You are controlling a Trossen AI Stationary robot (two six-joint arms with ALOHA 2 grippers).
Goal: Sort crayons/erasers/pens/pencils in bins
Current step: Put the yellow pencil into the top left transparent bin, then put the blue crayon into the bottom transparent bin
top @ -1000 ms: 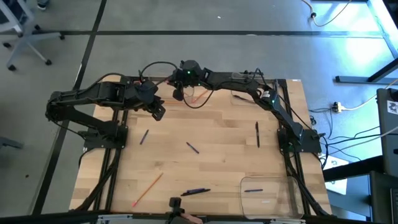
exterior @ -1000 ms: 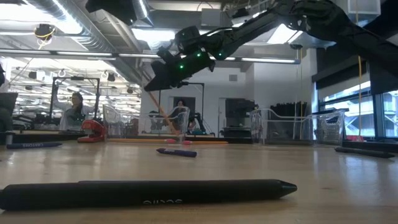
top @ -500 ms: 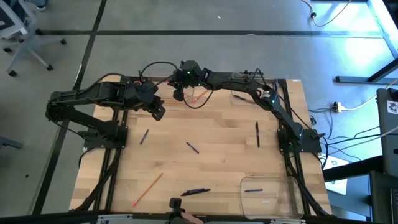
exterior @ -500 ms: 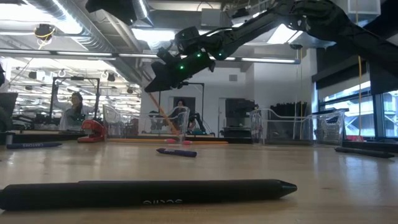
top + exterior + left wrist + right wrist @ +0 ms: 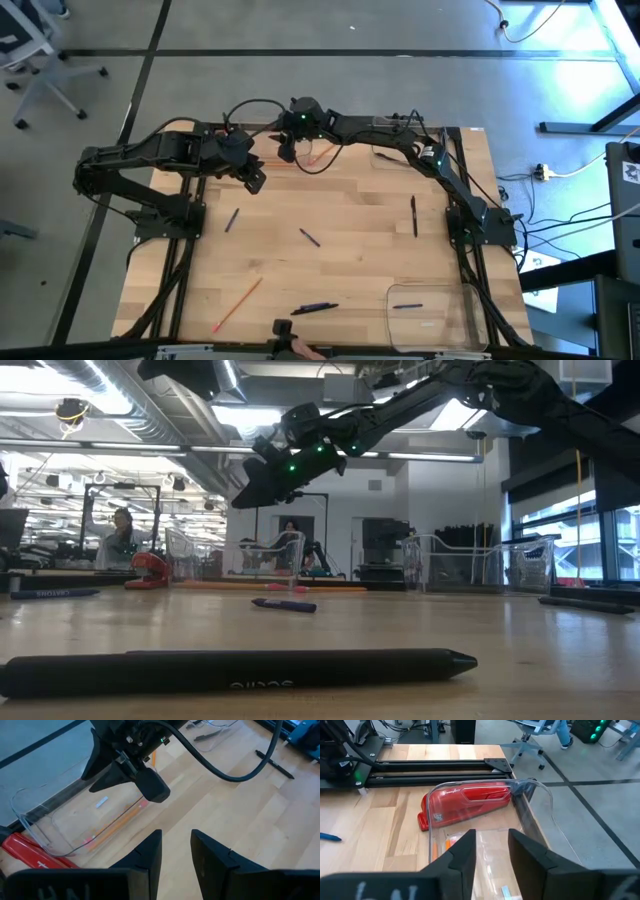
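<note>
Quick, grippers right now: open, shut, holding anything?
Left gripper: open, empty, hovering beside the bin.
Right gripper: open, empty, above that bin, where an orange pencil lies.

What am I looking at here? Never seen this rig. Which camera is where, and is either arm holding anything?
Two dark robot arms work at a pale wooden table, sorting stationery into trays. One picture looks straight down from above, one looks level from the tabletop, and two come from cameras on the arms' wrists. The right pincer hangs open and empty over a clear plastic tray at the table's far edge. That tray holds thin orange pencils, and a red stapler lies beside it. The left pincer waits nearby, open and empty too. Loose on the wood lie slim dark pens and one orange pencil.
</note>
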